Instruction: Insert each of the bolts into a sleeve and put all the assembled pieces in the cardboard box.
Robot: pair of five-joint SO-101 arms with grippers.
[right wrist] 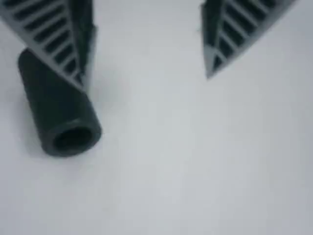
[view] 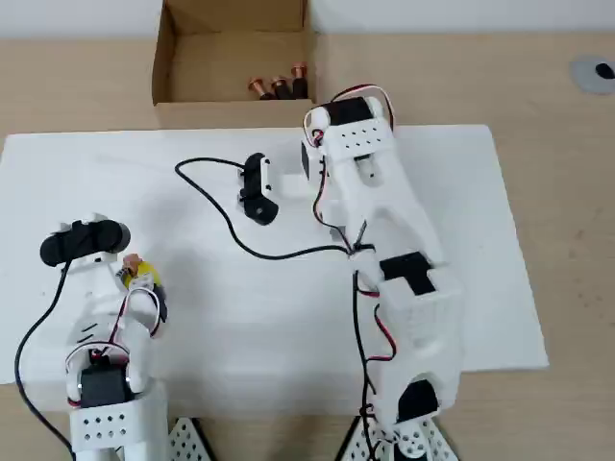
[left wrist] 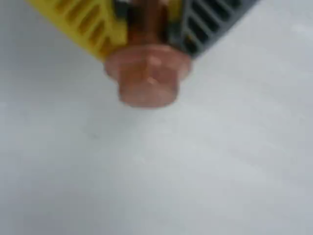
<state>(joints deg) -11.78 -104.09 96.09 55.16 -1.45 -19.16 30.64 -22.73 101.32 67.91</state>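
My left gripper [view: 135, 275] hovers over the left part of the white mat [view: 250, 327], shut on a copper bolt [left wrist: 148, 74]. The bolt's flanged head sticks out between a yellow finger [left wrist: 80, 19] and a grey finger [left wrist: 210, 24], just above the mat. My right gripper [right wrist: 146, 73] stands open, low over the mat. A black sleeve [right wrist: 61, 112] lies on its side beside one finger [right wrist: 58, 34], outside the gap, its open end facing the camera. The right arm [view: 370, 182] stretches toward the cardboard box [view: 173, 58], which holds three assembled pieces [view: 277, 86].
The box stands at the table's far edge, just beyond the mat. A black cable [view: 226, 226] loops across the mat's middle to the right arm's black camera block [view: 258, 188]. A grey disc [view: 594, 73] sits at the far right on the wooden table.
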